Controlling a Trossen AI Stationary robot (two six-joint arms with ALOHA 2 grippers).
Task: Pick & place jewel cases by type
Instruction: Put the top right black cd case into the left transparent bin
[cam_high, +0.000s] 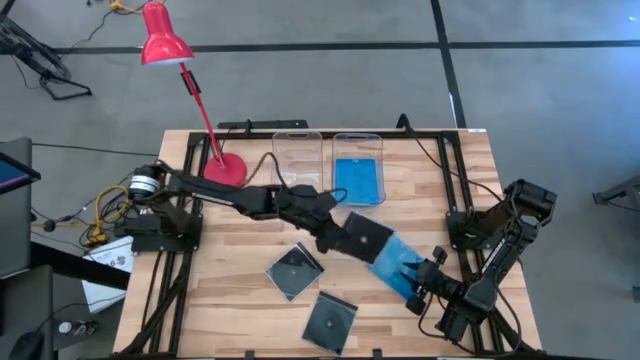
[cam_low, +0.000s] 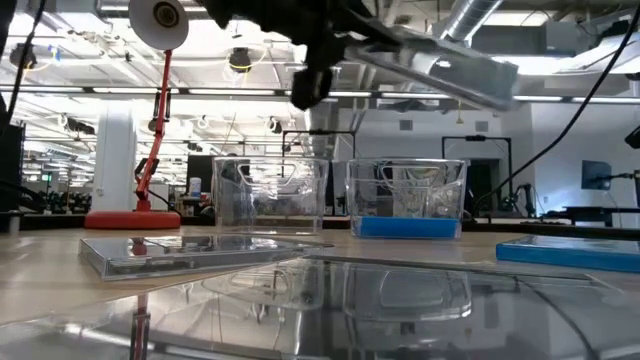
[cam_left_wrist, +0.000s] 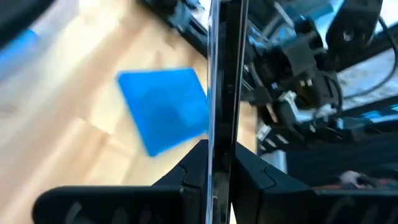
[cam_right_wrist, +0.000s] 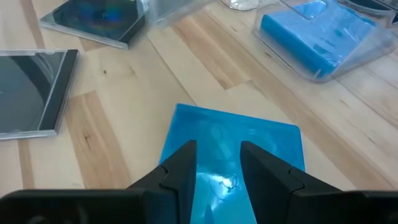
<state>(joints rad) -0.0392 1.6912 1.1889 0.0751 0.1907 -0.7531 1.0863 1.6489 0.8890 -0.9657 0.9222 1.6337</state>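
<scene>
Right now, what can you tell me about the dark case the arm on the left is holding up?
The dark jewel case is a thin, flat square of clear, dark-tinted plastic. The left gripper is shut on its edge, holding it lifted above the wooden table. Nothing else seems to touch it.

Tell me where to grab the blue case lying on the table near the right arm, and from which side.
Take the blue case by its edge nearest the right gripper, coming in low from that arm's side. It lies flat on the wooden table, so only a thin edge can be pinched. The right wrist view shows the fingers above the case already; the far side is crowded by the left gripper with its clear case.
</scene>
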